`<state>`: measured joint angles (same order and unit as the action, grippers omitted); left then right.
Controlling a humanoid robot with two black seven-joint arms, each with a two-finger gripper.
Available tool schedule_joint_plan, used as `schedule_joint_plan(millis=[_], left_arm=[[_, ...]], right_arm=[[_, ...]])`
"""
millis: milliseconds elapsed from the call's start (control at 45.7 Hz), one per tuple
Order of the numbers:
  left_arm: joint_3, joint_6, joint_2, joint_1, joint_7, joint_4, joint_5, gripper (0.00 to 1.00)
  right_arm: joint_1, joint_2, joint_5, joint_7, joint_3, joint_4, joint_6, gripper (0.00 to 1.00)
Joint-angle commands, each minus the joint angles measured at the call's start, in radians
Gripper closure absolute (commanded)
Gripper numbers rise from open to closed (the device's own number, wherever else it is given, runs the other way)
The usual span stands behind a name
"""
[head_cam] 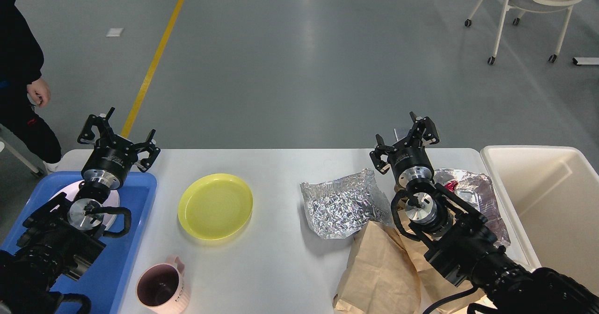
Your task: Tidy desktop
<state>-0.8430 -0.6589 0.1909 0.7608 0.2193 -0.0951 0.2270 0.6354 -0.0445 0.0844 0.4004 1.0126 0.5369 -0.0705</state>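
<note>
The white desktop (281, 267) carries a yellow plate (215, 206) left of centre, a pink mug (163, 289) at the front left, a crumpled sheet of foil (341, 204) right of centre and a brown paper bag (379, 272) at the front right. A second foil wrapper (477, 192) with a red bit lies behind my right arm. Over the far edge of the blue tray, my left gripper (118, 134) stands open with nothing in it. My right gripper (406, 141) hangs open and empty over the far right of the desktop.
A blue tray (135, 211) at the left holds a white plate (63, 194), mostly hidden by my left arm. A cream-white bin (547, 201) stands at the right end. A person (21, 84) stands at the far left; a wheeled chair (529, 5) is at the back right.
</note>
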Motion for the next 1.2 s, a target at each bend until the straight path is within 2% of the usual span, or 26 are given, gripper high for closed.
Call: schedule_joint_plan(millis=[0, 350, 657, 788, 920, 1182], left_arm=[[-0.001, -0.001, -0.001, 0.000, 0.002, 0.000, 0.000, 0.00], [0.001, -0.001, -0.001, -0.003, 0.077, 0.000, 0.000, 0.00], [0.013, 0.001, -0.001, 0.000, 0.071, 0.000, -0.003, 0.00], [0.028, 0.039, 0.015, 0.017, 0.057, 0.000, -0.012, 0.00], [0.157, 0.084, 0.125, 0.064, 0.057, 0.002, -0.043, 0.00], [0.596, 0.110, 0.272, 0.196, 0.057, 0.002, -0.074, 0.00]], right_arm=[[0.000, 0.000, 0.000, 0.001, 0.000, 0.000, 0.000, 0.00], [0.000, 0.000, 0.000, 0.000, 0.000, 0.000, 0.000, 0.00], [0.001, 0.000, 0.000, 0.000, 0.000, 0.000, 0.000, 0.00], [0.000, 0.000, 0.000, 0.000, 0.000, 0.000, 0.000, 0.00], [0.001, 0.000, 0.000, 0.000, 0.000, 0.001, 0.000, 0.00], [0.000, 0.000, 0.000, 0.000, 0.000, 0.002, 0.000, 0.00]])
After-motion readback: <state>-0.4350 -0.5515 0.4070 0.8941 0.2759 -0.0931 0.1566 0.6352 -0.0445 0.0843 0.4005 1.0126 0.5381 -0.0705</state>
